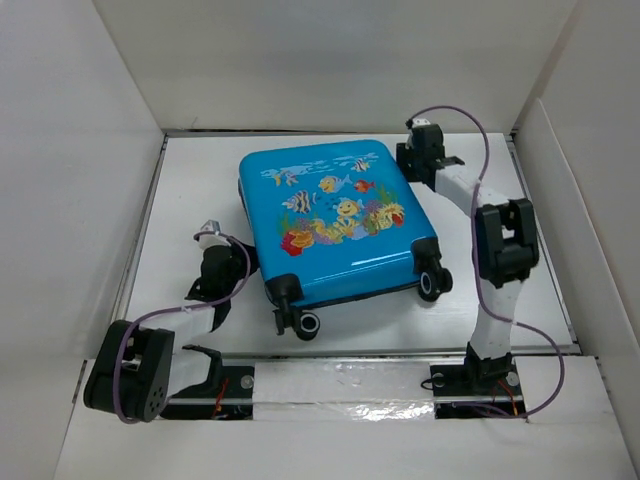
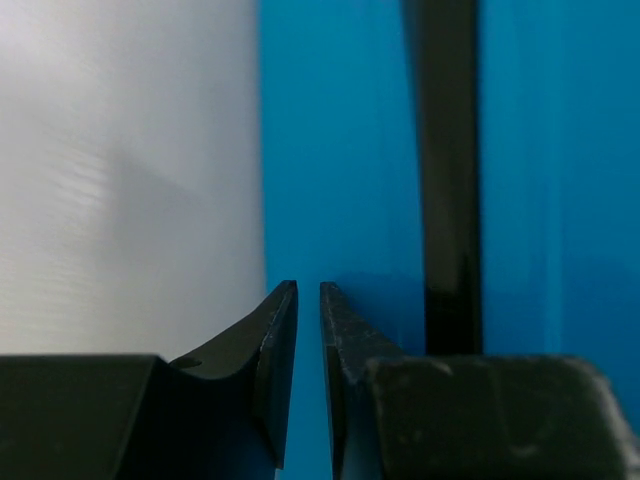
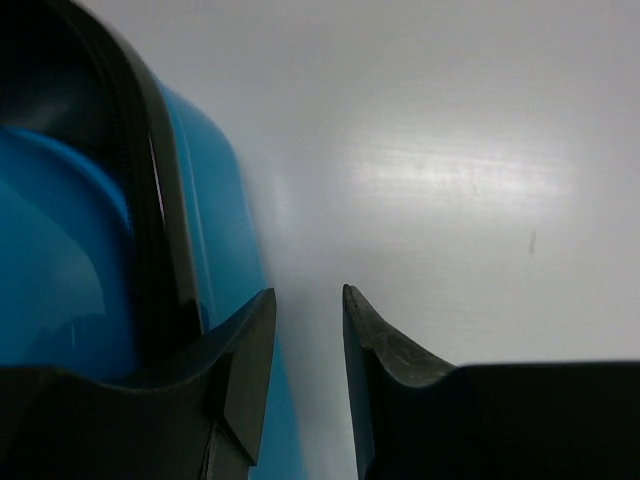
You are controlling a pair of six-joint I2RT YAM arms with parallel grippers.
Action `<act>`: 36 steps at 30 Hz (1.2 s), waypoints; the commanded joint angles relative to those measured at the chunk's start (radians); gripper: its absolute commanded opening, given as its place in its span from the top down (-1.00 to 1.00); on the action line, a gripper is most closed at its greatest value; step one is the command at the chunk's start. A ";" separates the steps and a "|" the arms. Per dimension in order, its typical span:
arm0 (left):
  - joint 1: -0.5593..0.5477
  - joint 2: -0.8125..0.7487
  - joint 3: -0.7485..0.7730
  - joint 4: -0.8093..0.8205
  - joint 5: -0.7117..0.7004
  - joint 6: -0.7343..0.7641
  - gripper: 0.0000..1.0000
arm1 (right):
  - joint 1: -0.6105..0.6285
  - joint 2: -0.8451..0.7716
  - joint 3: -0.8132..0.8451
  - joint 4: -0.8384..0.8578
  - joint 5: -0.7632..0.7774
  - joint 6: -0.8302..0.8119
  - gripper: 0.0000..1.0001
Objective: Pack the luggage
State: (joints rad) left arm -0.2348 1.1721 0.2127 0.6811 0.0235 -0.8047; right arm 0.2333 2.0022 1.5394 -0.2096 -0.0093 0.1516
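The luggage [image 1: 330, 225], a bright blue suitcase with a fish print, lies flat and closed on the white table [image 1: 200, 190], wheels [image 1: 435, 283] toward me. My left gripper [image 1: 248, 262] is low against its left side. In the left wrist view the gripper [image 2: 309, 285] has only a thin slit between its jaws, with nothing in it. The blue shell [image 2: 340, 150] and its black seam [image 2: 445, 180] are close ahead. My right gripper [image 1: 404, 160] is at the far right corner. In the right wrist view it [image 3: 309, 290] is open and empty, right next to the shell [image 3: 60, 250].
White walls [image 1: 80, 150] enclose the table on three sides. A second wheel pair [image 1: 305, 323] sticks out toward the near edge. The arm bases sit on a foil-taped strip [image 1: 340, 385] at the front.
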 commanded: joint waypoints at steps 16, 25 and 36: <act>-0.572 -0.211 -0.010 -0.212 -0.195 -0.016 0.45 | 0.239 0.334 0.898 0.029 -0.459 0.212 -0.89; -0.491 -0.615 0.123 -0.605 -0.402 0.015 -0.35 | 0.078 0.096 0.900 0.141 -0.532 0.309 -1.00; -0.491 -0.631 0.266 -0.380 -0.638 0.100 0.15 | 0.121 -0.885 -0.472 0.449 -0.194 0.177 1.00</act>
State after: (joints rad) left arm -0.7284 0.4397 0.4351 0.1158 -0.5251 -0.7532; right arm 0.2947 1.2942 1.3193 0.1364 -0.3614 0.3611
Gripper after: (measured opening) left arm 0.425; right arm 0.010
